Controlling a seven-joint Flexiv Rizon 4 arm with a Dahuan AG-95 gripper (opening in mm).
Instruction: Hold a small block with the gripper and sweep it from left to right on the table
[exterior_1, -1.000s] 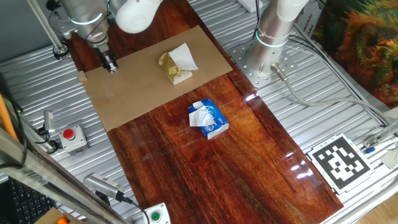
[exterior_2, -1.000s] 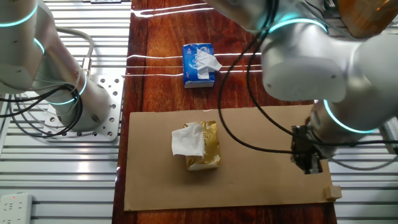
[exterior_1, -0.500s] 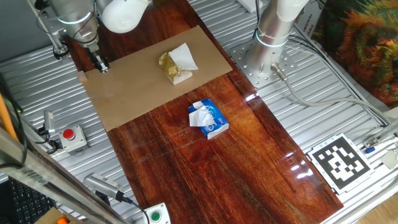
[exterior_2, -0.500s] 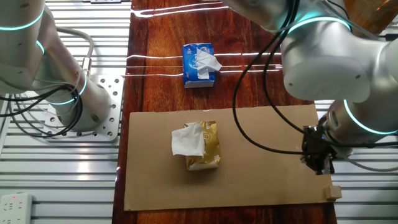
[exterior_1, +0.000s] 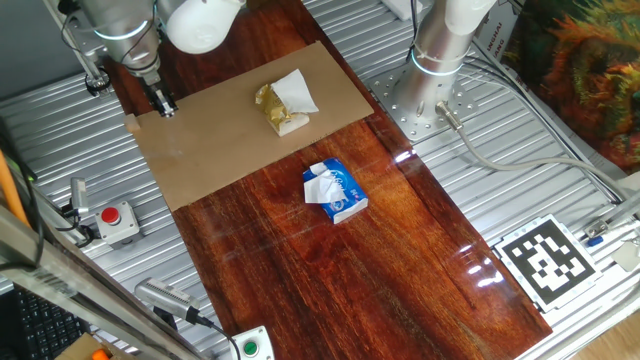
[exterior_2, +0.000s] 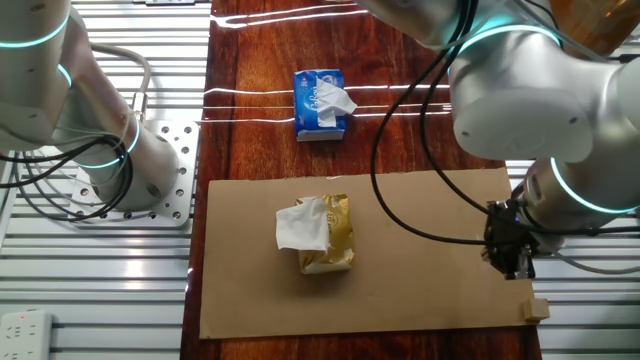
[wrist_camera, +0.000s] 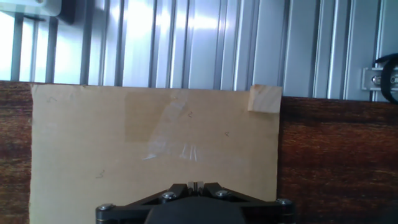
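Observation:
The small block (exterior_1: 131, 123) is a tiny tan cube at the corner of the cardboard sheet (exterior_1: 230, 130), where the table (exterior_1: 300, 260) meets the ribbed metal. The other fixed view shows the block (exterior_2: 539, 309) just off the cardboard's (exterior_2: 400, 300) corner. In the hand view the block (wrist_camera: 264, 99) lies ahead and to the right, at the sheet's (wrist_camera: 124, 143) far corner. My gripper (exterior_1: 165, 110) (exterior_2: 520, 270) (wrist_camera: 195, 184) hangs over the cardboard a short way from the block, apart from it. Its fingers are pressed together with nothing between them.
A yellowish crumpled lump with white paper (exterior_1: 283, 105) (exterior_2: 318, 233) lies mid-cardboard. A blue-and-white packet (exterior_1: 335, 192) (exterior_2: 320, 103) sits on the bare wood. A second arm's column (exterior_1: 440, 40) (exterior_2: 110, 150) stands on the metal surround. A red button box (exterior_1: 115, 218) and a marker tag (exterior_1: 548, 260) lie off the table.
Over the last second the gripper moved across the cardboard toward the corner with the block. In the last half second it barely shifted. Nothing else moved.

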